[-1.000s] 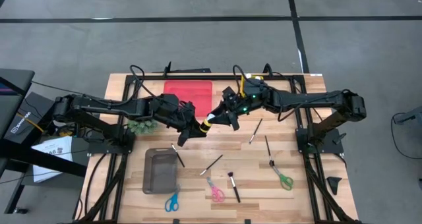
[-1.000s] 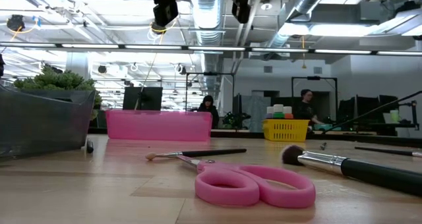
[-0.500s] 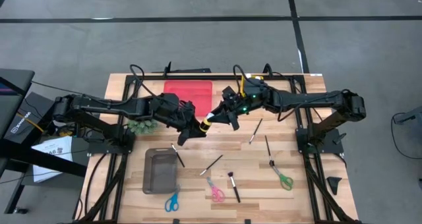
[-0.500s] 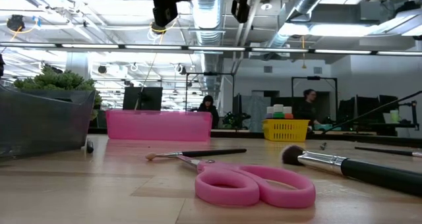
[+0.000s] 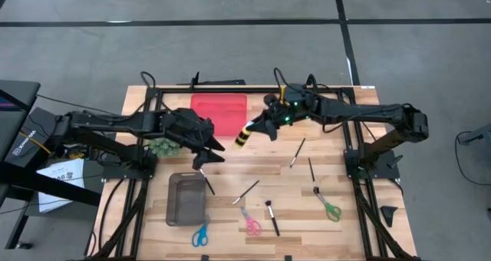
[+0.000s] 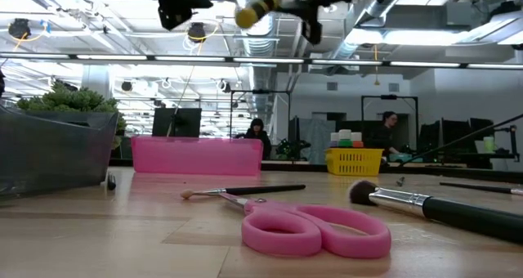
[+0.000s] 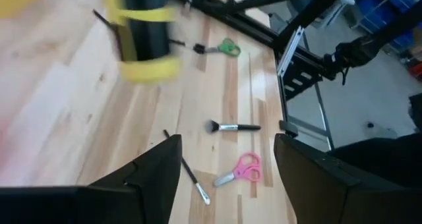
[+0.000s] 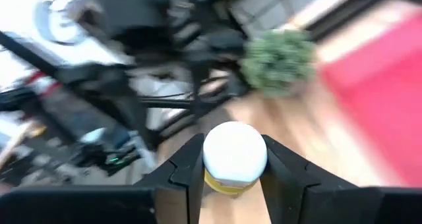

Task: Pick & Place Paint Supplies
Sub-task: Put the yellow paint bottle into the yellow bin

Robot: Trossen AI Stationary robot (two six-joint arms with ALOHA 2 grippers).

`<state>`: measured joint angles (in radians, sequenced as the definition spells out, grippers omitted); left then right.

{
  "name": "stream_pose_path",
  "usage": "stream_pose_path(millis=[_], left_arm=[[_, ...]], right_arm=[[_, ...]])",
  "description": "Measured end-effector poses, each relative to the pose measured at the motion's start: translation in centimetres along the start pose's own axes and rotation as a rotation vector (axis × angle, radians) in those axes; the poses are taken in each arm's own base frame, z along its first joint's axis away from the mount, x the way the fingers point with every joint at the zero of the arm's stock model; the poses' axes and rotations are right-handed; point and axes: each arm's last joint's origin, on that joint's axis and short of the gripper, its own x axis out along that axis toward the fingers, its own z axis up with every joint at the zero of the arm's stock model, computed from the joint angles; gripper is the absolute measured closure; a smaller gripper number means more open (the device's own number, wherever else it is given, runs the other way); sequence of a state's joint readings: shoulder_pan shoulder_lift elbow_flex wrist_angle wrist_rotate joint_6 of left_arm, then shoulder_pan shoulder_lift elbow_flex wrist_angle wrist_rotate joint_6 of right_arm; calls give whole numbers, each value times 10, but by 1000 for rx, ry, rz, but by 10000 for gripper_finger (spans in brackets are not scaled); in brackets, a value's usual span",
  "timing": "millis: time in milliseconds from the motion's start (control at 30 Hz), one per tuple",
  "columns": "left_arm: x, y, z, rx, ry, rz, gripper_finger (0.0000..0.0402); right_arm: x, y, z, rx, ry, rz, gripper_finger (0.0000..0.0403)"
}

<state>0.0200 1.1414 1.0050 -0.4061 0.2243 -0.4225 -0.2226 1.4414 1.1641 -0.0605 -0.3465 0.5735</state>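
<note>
Above the table's (image 5: 322, 219) middle, near the red tray (image 5: 219, 111), the right gripper (image 5: 261, 127) holds the yellow-and-black paint bottle (image 5: 244, 137) in the air, jaws pinching its white-capped end; the right wrist view shows the bottle (image 8: 234, 159) wedged between both fingers (image 8: 186, 170). Left gripper (image 5: 212, 150) sits just beside, apart from the bottle, jaws spread wide with nothing between them; its wrist view shows the bottle (image 7: 142, 33) ahead of the open fingers (image 7: 160, 171).

Step in hand, as I judge it: a hand-over between arms looks complete, bottle now carried by the right arm alone.

Next move likely calls for carrying it to a container, perhaps the yellow basket, then lowering before letting go. Brushes (image 5: 246, 191) remain on the wood, beside scissors (image 5: 250, 222).
</note>
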Motion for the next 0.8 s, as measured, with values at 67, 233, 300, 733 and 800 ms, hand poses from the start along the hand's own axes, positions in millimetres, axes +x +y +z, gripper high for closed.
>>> stream_pose_path(millis=[67, 233, 300, 733, 800], left_arm=[[-8, -2, 1, 6, -38, 21, 167], [-24, 1, 6, 3, -126, 87, 175], [-28, 4, 9, 2, -158, 121, 177], [-39, 20, 30, 69, -372, 263, 181], [-40, 22, 32, 67, -390, 272, 181]], right_arm=[[-12, -8, -2, 35, 37, -103, 293], [-47, -23, -12, 98, 129, -434, 293], [-63, -26, -16, 107, 155, -573, 293], [-122, -56, -12, 142, 105, -991, 293], [-122, -64, -15, 127, 113, -1009, 293]])
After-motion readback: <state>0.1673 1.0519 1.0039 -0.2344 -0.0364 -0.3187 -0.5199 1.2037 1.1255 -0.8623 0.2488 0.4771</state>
